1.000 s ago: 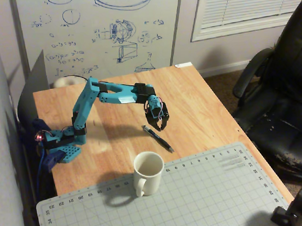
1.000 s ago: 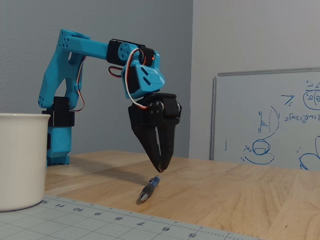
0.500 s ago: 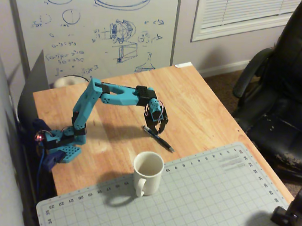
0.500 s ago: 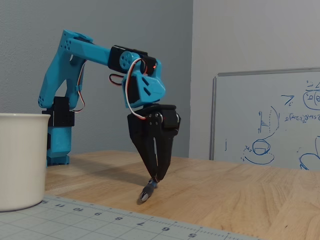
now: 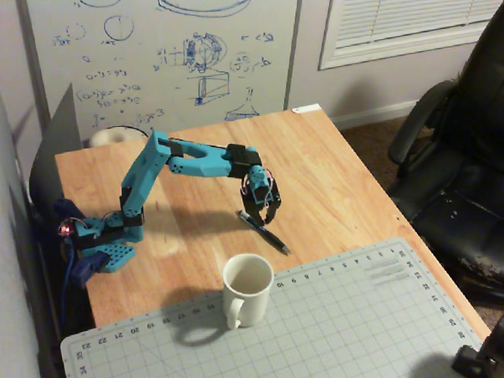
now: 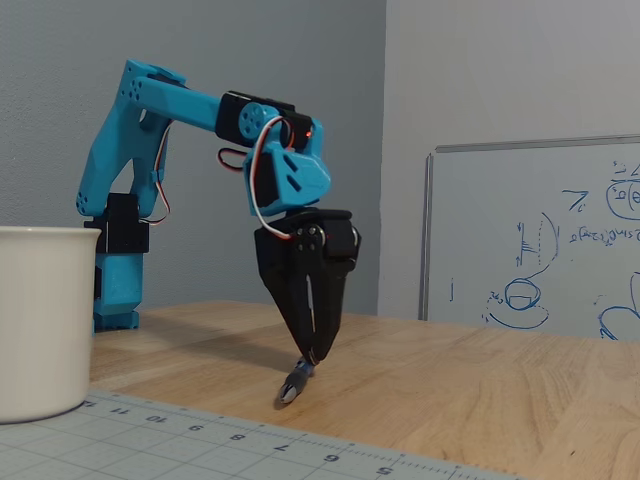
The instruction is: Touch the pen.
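The pen [image 5: 273,241] is thin and dark and lies slantwise on the wooden table, just behind the white mug [image 5: 247,288]. In the low fixed view the pen [image 6: 293,387] shows end-on. My gripper [image 5: 268,221] hangs from the blue arm and points straight down over the pen's far half. In the low fixed view the gripper [image 6: 312,358] has its black fingers drawn together with only a thin slit between them. The tips rest on or right at the pen's top. It does not appear to grasp the pen.
The arm's base [image 5: 104,241] is clamped at the table's left edge. A grey cutting mat [image 5: 325,328] covers the front of the table, with the mug on it. A black office chair [image 5: 469,171] stands to the right, a whiteboard [image 5: 162,51] behind.
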